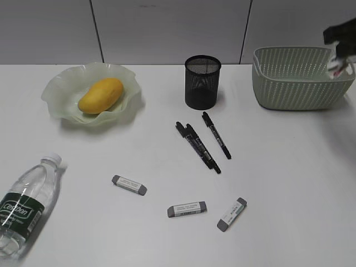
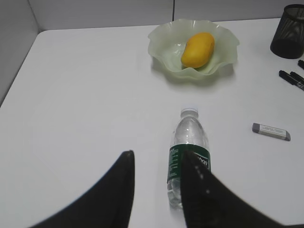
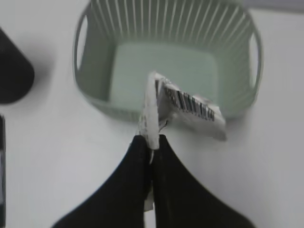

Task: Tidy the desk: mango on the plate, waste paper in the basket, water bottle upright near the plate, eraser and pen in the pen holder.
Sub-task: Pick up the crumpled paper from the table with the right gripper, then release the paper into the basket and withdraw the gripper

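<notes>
Right end effector pinched closed on crumpled printed waste paper above the ribbed sage basket. Left end effector part-open (empty) over the clear bottle, lying at 7 o'clock. Smooth mango in ruffled glass plate.

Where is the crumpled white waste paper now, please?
The crumpled white waste paper with dark print is pinched in the right gripper, above the pale green plastic basket at the exterior view's far right.
</notes>
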Controlling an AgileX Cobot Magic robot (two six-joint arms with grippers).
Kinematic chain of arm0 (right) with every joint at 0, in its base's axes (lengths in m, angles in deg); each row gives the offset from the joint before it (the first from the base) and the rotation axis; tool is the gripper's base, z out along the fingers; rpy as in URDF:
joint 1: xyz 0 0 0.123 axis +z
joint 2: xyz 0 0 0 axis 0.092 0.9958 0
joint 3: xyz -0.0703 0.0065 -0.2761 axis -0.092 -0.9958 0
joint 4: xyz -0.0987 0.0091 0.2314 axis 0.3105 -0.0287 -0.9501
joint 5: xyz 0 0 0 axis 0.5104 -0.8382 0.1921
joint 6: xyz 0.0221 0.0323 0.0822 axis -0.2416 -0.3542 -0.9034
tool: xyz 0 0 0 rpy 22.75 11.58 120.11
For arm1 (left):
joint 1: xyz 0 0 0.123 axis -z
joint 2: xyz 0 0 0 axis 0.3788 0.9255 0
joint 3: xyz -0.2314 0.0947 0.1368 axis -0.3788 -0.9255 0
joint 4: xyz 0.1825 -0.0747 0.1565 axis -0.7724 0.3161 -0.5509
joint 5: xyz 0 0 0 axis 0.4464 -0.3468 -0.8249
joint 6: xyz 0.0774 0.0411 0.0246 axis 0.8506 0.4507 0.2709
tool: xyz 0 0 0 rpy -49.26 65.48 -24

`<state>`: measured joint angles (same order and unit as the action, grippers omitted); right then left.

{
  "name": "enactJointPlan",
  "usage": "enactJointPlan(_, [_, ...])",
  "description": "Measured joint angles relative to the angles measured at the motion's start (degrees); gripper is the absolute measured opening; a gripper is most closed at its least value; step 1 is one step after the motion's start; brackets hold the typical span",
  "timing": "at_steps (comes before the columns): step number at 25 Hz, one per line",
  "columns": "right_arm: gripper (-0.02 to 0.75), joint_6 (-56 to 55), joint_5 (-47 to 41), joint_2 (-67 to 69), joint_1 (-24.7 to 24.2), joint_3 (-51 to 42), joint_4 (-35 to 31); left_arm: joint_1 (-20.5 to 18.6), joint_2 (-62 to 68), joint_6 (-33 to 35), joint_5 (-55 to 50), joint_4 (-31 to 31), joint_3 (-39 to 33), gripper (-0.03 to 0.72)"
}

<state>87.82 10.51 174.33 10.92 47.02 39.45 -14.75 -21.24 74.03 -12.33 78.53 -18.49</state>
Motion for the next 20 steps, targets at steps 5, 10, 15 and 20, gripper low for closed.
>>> enactJointPlan(5, [0.02,0.0,5.2,11.2,0.0,11.2,2.3,0.0,0.0,0.0,0.0,0.0,0.0,0.247])
enactJointPlan(10, [0.304,0.0,0.7,24.2,0.0,22.5,2.6,0.0,0.0,0.0,0.0,0.0,0.0,0.237])
enactJointPlan(15, [0.599,0.0,-4.4,25.5,0.0,25.6,2.9,0.0,0.0,0.0,0.0,0.0,0.0,0.237])
enactJointPlan(20, [0.587,0.0,-8.2,14.4,0.0,18.9,2.9,0.0,0.0,-0.1,0.0,0.0,0.0,0.237])
